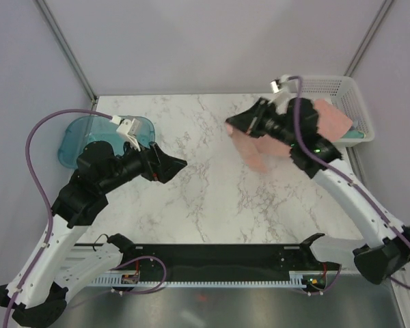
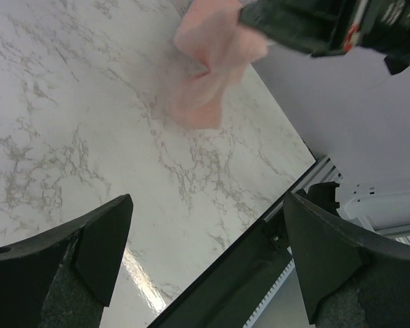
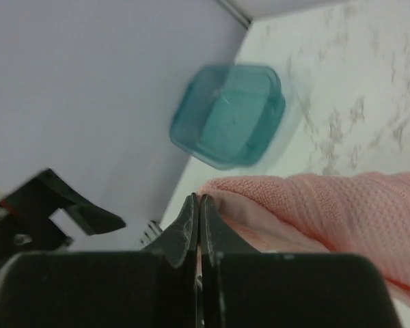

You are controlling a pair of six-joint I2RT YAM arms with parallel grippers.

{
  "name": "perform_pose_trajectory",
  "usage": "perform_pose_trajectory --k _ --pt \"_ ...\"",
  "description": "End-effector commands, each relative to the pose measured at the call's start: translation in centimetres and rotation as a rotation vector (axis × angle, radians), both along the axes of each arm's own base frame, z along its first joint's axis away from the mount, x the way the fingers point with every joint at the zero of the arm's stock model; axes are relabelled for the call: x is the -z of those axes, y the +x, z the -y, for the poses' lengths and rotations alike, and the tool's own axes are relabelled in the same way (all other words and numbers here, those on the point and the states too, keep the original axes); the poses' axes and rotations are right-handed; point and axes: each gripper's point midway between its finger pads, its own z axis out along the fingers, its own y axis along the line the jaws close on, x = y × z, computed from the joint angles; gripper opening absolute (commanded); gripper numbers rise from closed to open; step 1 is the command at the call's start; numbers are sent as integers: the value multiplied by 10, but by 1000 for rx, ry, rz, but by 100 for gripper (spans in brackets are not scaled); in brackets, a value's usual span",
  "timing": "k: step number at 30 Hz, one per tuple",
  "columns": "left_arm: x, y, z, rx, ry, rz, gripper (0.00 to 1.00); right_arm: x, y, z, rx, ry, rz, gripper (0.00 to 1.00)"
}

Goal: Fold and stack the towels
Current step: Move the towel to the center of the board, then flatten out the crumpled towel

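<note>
One pink towel (image 1: 258, 154) is plainly in view. It is held up off the table (image 1: 191, 205) on the right side, in front of the basket (image 1: 328, 82). Its front corner is pinched in the right gripper (image 1: 232, 126) and the loose cloth hangs below it in folds. More pink shows behind the right arm, draped over the basket's front rim. The arm hides the part between, so I cannot tell whether that is the same towel or another one. A blue-green patch (image 1: 356, 134) shows at the basket's near right corner, with too little of it visible to say what it is.

The right gripper's jaws are pressed together on the towel's edge. In the right wrist view the right gripper (image 3: 199, 205) shows no gap, and the pink towel (image 3: 328, 212) bunches just to the right of the tips. The left wrist view shows the pink towel (image 2: 208, 68) dangling from the right gripper (image 2: 287, 24), its low end near the table (image 2: 55, 102); whether it touches is hard to judge.

The left gripper (image 1: 179, 164) hangs over the middle left of the table, well apart from the towel, with its two fingers (image 2: 99, 249) spread wide and holding nothing.

There is one basket, at the far right corner. One tray (image 1: 78, 137) sits at the far left, partly hidden by the left arm. It appears blurred in the right wrist view (image 3: 229, 116).
</note>
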Motion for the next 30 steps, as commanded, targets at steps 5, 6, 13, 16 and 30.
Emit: perform_pose_trajectory --k 5,6,13,16,30 --pt "60 7 -6 -114 -1 -204 96 178 -35 -122 -156 -361 -181 0" --pt "69 8 -11 -144 7 -215 96 201 -32 -125 -155 -407 -210 0" --pt "105 18 -28 -294 30 -292 96 258 -22 -117 -197 -657 -212 30" --pt "121 24 -28 -314 60 -323 96 224 -16 -94 -111 -713 -137 46" --pt "227 38 46 -73 157 -443 83 307 -70 26 101 -914 -278 38"
